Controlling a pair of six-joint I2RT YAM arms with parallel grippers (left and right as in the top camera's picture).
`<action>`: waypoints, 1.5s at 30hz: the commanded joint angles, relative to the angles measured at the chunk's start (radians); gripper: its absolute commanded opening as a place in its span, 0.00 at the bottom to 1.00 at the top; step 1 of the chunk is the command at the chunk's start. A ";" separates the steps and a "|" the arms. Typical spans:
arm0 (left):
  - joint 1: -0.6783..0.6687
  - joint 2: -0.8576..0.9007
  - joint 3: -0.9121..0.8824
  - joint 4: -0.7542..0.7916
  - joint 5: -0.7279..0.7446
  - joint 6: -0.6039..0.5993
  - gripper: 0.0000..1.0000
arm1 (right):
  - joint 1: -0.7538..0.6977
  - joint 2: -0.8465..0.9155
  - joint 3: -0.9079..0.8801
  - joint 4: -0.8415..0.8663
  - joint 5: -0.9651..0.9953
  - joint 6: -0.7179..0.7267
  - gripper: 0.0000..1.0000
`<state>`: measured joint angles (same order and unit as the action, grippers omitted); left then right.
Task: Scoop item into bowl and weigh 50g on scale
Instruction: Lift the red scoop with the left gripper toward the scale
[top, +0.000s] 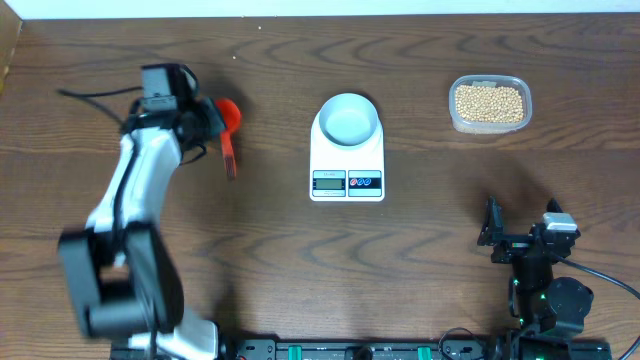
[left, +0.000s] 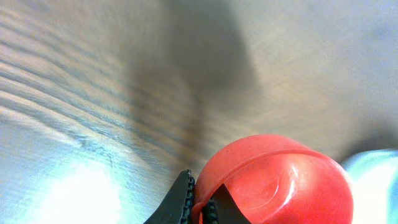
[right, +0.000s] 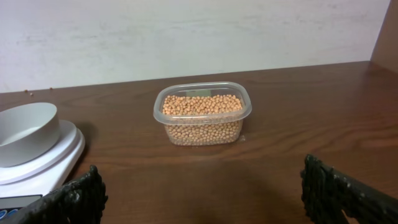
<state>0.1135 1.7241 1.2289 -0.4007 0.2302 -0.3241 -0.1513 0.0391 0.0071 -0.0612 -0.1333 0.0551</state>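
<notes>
Dark wood-grain bench (top: 420, 260) fills your views, with a pale wall (right: 186, 31) behind it in the right wrist camera. Your left end effector (left: 200, 206) sits right against the cup of the red scoop (left: 273, 183), jaws narrow. They pinch it by the rim. The scoop's handle runs back toward the robot's base, crosswise to that end effector's reach.

From there the tan beans (top: 489, 103) in their clear plastic tub (right: 202, 119) lie well apart to its right. They are beyond the digital scale (top: 347, 182) and the white bowl (top: 348, 120) standing on it, which looks empty. Your right end effector (right: 200, 186) is spread wide and holds nothing. The tub is straight ahead of it, so the right arm is nearer the beans. The scoop, though, is at the left arm, so expect a long carry rightward past the scale.
</notes>
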 joint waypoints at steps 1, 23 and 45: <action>-0.013 -0.138 0.008 -0.032 -0.003 -0.150 0.07 | -0.004 -0.002 -0.002 -0.004 0.007 -0.012 0.99; -0.299 -0.378 0.005 -0.330 -0.004 -0.595 0.07 | -0.004 -0.002 -0.002 0.002 -0.097 0.135 0.99; -0.326 -0.378 0.005 -0.128 -0.024 -0.927 0.07 | -0.004 0.393 0.348 0.119 -0.589 0.494 0.99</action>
<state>-0.2115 1.3392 1.2293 -0.5312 0.2291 -1.1286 -0.1513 0.3191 0.2386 0.0650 -0.6048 0.5251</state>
